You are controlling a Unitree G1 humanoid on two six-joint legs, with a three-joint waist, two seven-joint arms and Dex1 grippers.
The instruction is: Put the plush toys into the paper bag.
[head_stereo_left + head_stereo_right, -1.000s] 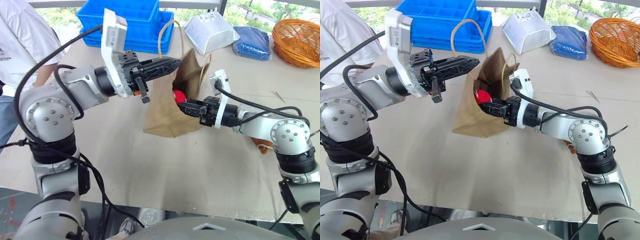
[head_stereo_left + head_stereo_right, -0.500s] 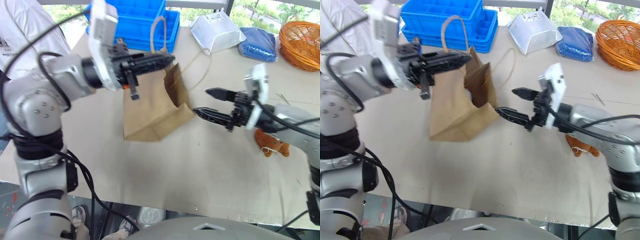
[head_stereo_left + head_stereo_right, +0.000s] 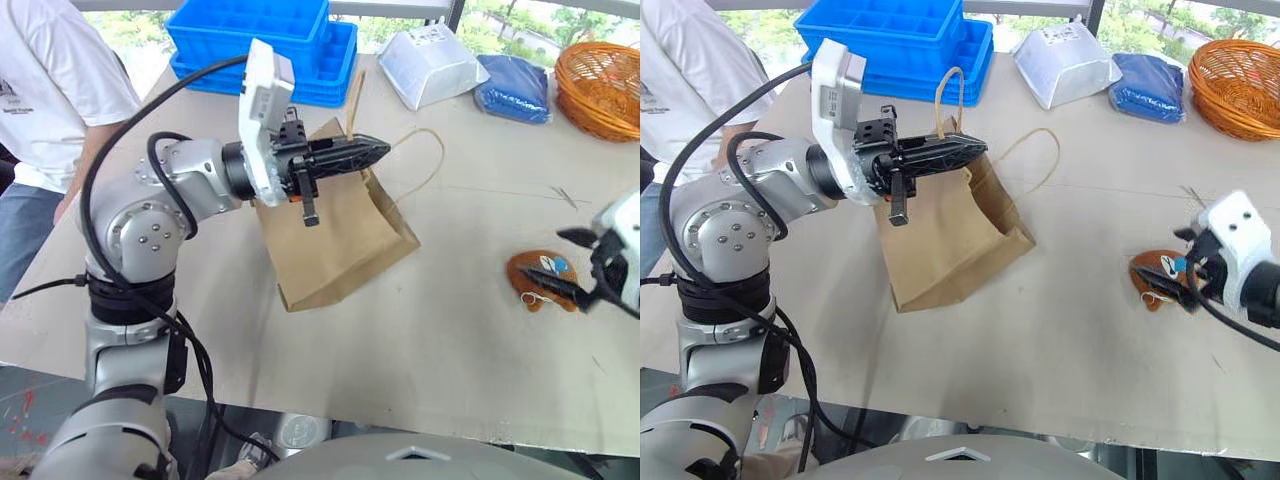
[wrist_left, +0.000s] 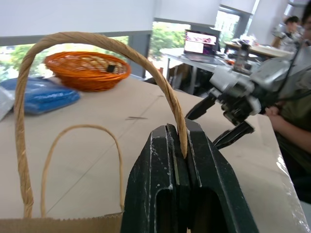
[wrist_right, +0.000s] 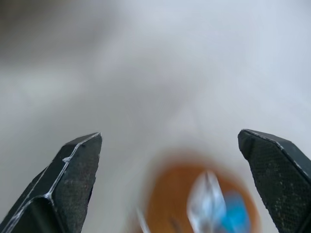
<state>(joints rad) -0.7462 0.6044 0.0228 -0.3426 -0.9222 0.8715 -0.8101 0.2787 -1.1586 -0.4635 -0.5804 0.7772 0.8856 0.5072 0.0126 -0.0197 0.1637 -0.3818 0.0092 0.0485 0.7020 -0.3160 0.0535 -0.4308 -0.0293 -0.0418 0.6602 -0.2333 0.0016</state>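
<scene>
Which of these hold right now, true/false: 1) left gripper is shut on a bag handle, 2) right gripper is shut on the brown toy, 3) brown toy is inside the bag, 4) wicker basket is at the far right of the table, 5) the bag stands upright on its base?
1) True. The left gripper is shut on one handle of the paper bag.
2) False. The right gripper is open, poised at the brown plush toy with nothing held.
3) False. The brown plush toy lies on the table, apart from the bag.
4) True. The orange wicker basket sits at the far right.
5) False. The bag lies tilted on its side, mouth lifted by the held handle.
</scene>
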